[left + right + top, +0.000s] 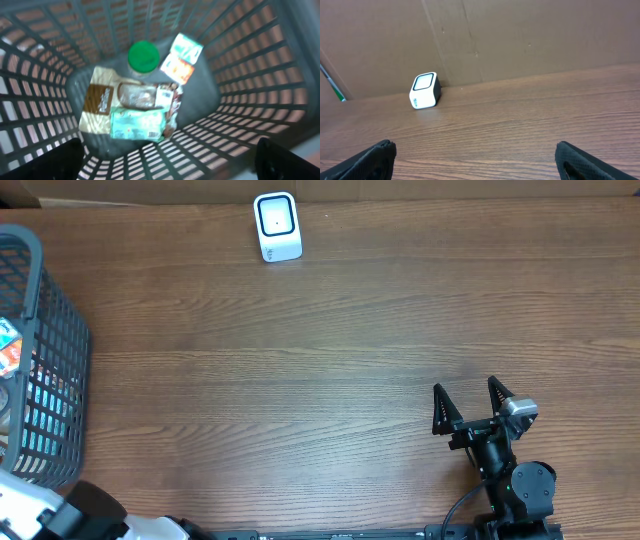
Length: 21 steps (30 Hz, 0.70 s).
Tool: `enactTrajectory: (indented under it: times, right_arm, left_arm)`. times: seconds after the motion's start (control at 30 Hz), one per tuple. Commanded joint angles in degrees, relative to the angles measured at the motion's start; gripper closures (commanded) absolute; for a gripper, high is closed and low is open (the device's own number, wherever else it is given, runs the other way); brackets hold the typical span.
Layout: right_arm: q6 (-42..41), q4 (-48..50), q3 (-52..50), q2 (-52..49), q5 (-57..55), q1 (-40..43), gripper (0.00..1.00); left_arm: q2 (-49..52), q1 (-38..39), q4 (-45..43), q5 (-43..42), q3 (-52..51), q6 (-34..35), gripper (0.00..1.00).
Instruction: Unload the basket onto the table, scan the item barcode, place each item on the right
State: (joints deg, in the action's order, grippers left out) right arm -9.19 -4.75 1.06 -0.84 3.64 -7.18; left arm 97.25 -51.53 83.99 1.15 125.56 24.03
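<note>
Hovering left gripper [167, 162]: I see its fingertips [50, 160] in the bottom corners of the wrist view. They are spread wide with nothing between them, above the inside of the basket.
Right gripper [468, 405]: jaws wide and holding nothing, over bare table at the near right, pointing toward the far edge.
Basket [62, 330]: grey plastic lattice at the table's left edge.
Items: all lie on the basket floor, blurred in my view. A green round lid [144, 56] is at one end, with an orange-and-green packet [181, 59] just beside it. Next come a brown-and-cream pouch [100, 97] and a clear-wrapped pack [142, 95] touching it. A teal packet [137, 125] lies against the pack.
Barcode: I cannot make one out.
Barcode scanner [277, 225]: white, upright at the far edge by the cardboard wall [520, 40], well apart from basket and grippers.
Table [300, 360]: dark wood grain.
</note>
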Motion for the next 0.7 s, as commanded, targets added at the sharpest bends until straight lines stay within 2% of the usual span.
enactTrajectory:
  times: [0.0,0.17,0.4,0.67]
  right_arm:
    - [0.1,0.2,-0.6,0.7,0.1,-0.3,0.0]
    - [0.1,0.2,-0.6,0.7,0.1,-0.3,0.0]
    - [0.1,0.2,-0.6,0.7,0.1,-0.3,0.0]
    - [0.1,0.2,-0.6,0.7,0.1,-0.3,0.0]
  left_arm:
    - [4.2,-0.3,0.9,1.2,-0.1,-0.3,0.05]
    - [7.8,-0.3,-0.1,-1.3,-4.7,-4.1,0.06]
    - [8.1,-0.3,-7.9,-1.5,-19.5,-8.0,0.07]
    - [8.4,0.1,-16.5,-2.0,-30.4,-11.6,0.18]
